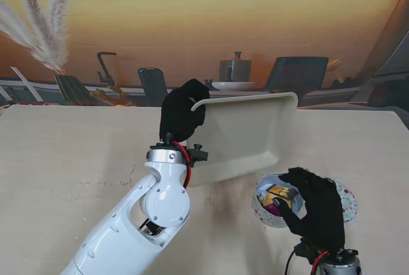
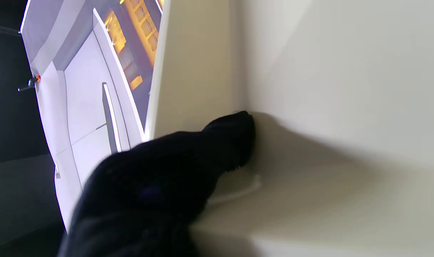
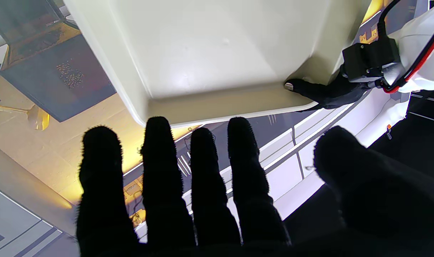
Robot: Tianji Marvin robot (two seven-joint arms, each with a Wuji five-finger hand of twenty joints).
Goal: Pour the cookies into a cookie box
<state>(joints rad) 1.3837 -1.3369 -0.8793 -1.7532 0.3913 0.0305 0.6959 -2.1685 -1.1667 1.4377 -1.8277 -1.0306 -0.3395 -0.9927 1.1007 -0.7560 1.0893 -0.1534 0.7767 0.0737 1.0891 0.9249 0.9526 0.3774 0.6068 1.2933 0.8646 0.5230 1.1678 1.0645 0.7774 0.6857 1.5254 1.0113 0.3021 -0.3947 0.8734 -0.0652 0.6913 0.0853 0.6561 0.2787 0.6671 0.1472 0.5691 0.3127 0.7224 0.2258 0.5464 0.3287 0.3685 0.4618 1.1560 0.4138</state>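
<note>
Pale wooden table [image 1: 64, 160]; left hand [image 1: 182, 114] clamping tilted tray [image 1: 249, 134], right hand [image 1: 317, 206] spread.

The worktop [image 1: 70, 160] is a pale, wood-grained surface spanning the whole width of the stand's view, its far edge running just in front of the backdrop. Directly on it rests a round cookie box [image 1: 268, 214] with a white, dotted wall, holding yellow and dark wrapped pieces. The box sits toward the worktop's right, near its nearest edge. To the left of the box, a faint hairline mark [image 1: 121, 176] shows on the bare surface.
</note>
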